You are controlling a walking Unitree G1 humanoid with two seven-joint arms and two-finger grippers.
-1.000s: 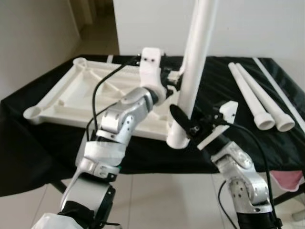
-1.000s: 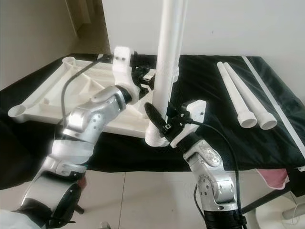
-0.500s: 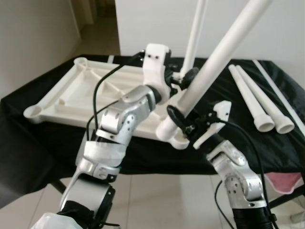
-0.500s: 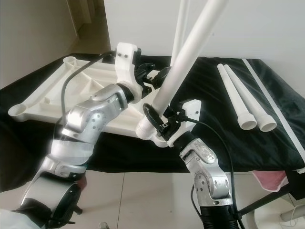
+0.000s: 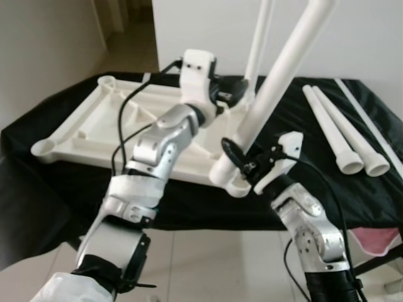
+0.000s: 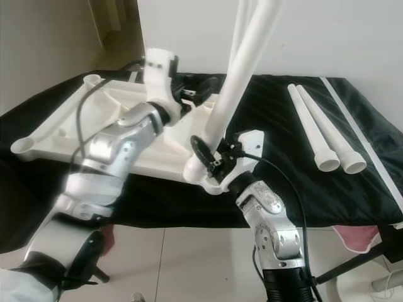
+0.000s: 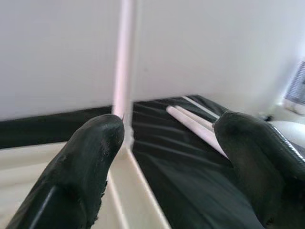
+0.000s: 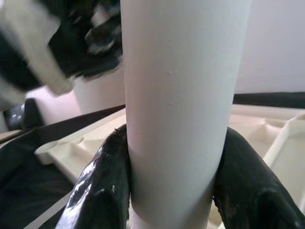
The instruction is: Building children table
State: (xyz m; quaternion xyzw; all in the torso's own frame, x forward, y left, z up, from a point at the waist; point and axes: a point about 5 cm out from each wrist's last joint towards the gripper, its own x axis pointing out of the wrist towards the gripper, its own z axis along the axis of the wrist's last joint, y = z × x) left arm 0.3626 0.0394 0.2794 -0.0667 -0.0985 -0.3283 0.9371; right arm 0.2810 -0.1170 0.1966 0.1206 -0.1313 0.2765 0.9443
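An upturned white plastic children's tabletop lies on a black-draped table. The right gripper, at five o'clock from the tabletop's middle, is clamped on a long white plastic leg tube tilted toward one o'clock, its base at the near corner socket. The left gripper hangs with fingers apart, holding nothing. Risk: the tilted leg may jam or slip out of the socket. Two spare white tubes lie at three o'clock.

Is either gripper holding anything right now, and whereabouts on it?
The right gripper is shut on the tilted white table leg near its lower end. The left gripper is open, holding nothing.
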